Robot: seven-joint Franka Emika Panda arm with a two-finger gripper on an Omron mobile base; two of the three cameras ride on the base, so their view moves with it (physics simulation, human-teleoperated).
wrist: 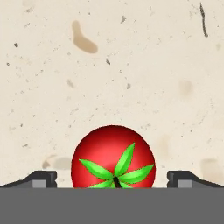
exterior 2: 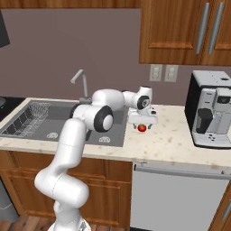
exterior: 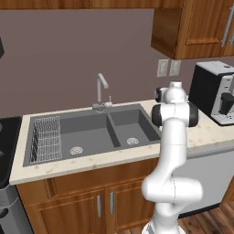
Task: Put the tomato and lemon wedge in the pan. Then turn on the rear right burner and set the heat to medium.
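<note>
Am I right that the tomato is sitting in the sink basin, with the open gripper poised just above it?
Not quite: the tomato sits on the speckled beige counter, to the right of the sink, as the right base view shows. The rest holds: the gripper is open above it, its fingertips flanking the tomato in the hand view.

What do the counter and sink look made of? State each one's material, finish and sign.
Counter: probably polished stone or laminate; cream surface with brown specks and blotches, slight sheen.
Sink: likely matte grey composite or coated metal; uniform dull grey, with no bright reflections.
</note>
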